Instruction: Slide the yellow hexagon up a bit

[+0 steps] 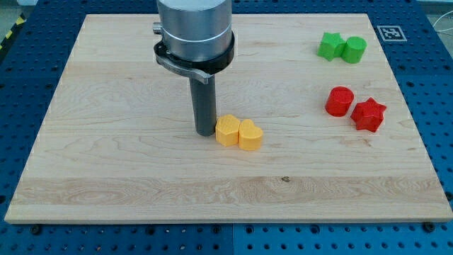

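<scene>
The yellow hexagon [226, 130] lies near the middle of the wooden board [141, 177]. A yellow heart-shaped block [250, 135] touches its right side. My tip [206, 132] rests on the board just left of the yellow hexagon, touching it or nearly so. The rod rises from there to the arm's grey body at the view's top.
A green star block [329, 45] and a green cylinder [354, 49] sit together at the top right. A red cylinder [340, 101] and a red star block [369, 114] sit together at the right. A marker tag [388, 32] lies beyond the board's top right corner.
</scene>
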Available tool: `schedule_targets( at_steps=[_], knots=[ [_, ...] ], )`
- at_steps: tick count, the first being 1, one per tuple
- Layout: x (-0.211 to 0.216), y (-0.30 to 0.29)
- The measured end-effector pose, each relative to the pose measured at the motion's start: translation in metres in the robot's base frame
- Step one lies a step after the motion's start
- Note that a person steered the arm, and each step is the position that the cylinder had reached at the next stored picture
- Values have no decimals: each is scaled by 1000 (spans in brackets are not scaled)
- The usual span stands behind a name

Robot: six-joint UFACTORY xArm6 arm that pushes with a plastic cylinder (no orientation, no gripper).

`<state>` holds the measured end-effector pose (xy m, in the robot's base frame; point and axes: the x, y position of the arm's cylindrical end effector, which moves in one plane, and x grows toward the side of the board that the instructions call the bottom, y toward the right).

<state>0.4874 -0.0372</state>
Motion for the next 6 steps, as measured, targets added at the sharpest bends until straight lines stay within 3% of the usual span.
schedule_targets(
  at_steps=[2, 3, 6],
  knots=[
    [57, 1],
    [56, 6],
    [-22, 10]
  ],
)
